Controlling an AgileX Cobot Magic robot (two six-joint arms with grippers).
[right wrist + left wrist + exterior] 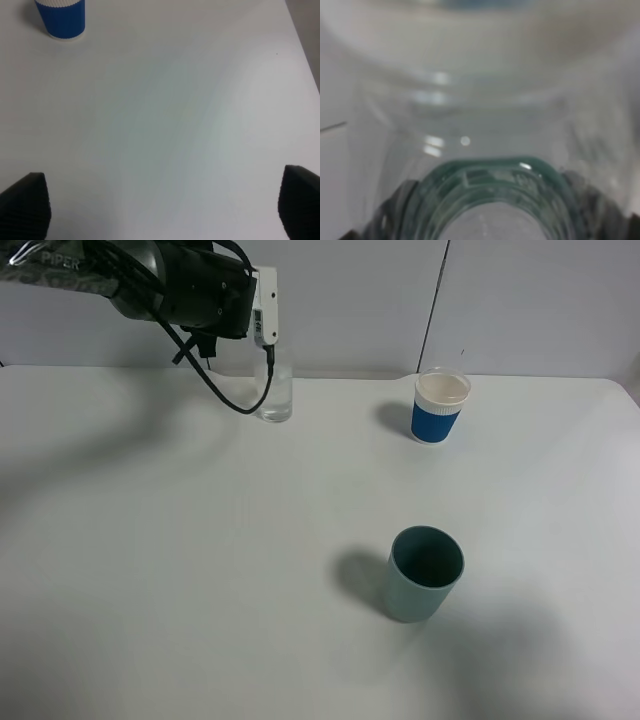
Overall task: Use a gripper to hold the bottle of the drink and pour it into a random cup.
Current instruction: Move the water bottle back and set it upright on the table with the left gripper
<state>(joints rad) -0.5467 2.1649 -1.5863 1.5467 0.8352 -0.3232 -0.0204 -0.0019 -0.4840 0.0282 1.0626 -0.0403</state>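
Note:
My left gripper (264,332), black with a white wrist camera, hangs at the back left just above the tall clear glass cup (275,392). It is shut on nothing, and the cup fills the left wrist view as a blur with a green ring (485,175) low in the picture. In the exterior high view the gripper hides only the top edge of the cup. The cup stands upright on the white table (200,570). My right gripper (162,205) is open and empty above bare table, with its black fingertips (25,205) at the picture's lower corners.
A blue cup with a white rim (440,405) stands at the back right and also shows in the right wrist view (61,17). A teal plastic cup (424,573) stands in front of the middle. A black cable (215,385) hangs from the left arm.

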